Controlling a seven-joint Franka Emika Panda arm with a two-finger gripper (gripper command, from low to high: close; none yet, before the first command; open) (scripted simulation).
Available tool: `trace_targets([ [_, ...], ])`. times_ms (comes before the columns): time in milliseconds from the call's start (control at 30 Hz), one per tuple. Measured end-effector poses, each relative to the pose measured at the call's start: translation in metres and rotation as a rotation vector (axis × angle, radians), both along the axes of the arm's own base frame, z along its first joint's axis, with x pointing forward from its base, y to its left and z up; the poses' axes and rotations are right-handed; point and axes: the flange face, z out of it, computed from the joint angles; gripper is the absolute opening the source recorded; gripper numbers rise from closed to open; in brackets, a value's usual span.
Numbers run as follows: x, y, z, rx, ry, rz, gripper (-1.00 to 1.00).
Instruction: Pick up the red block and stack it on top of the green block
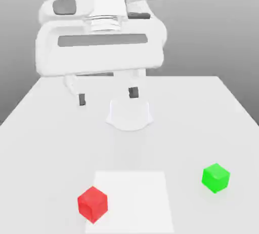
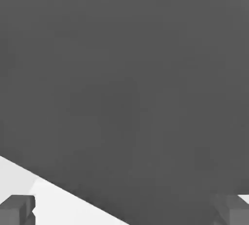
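Hand (image 1: 107, 96) hangs above the desk (image 1: 45, 126), raised, toward the far side in the exterior view. Fingers spread wide, nothing between them. Two dark fingertips (image 1: 81, 100) show under the white wrist body, one toward the exterior view's left, the other nearer centre, with a clear gap between. In the hand view the two grey fingertips (image 2: 17, 209) sit at opposite corners of the frame, far apart; a pale wedge of desk (image 2: 58, 204) lies between them and grey background fills the remainder.

White arm (image 1: 101, 40) bulks large above the hand, with dark grey patches on the upper links. Its round white base (image 1: 129, 116) sits on the desk just behind the hand.

Red block (image 1: 92, 204) rests on the desk near the front edge, toward the exterior view's left, well apart from the hand and below it. It sits at the left border of a lighter square patch (image 1: 134, 197) on the desk surface, turned so a corner faces the camera.

Green block (image 1: 216, 178) rests on the desk toward the exterior view's right, slightly farther back than the red one. The two blocks are well apart, not touching. Both lie flat on the desk, untouched.
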Motion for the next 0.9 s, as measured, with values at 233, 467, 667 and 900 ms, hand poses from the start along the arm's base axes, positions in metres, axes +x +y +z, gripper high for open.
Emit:
trace_targets([
  [233,-0.015,-0.022,-0.124,-0.093,0.174,0.207,0.0],
  [467,-0.034,-0.036,-0.22,-0.15,0.268,0.326,0.0],
  [667,-0.036,-0.036,-0.243,-0.148,0.272,0.327,-1.0],
  [900,-0.035,-0.036,-0.203,-0.148,0.271,0.328,-1.0],
])
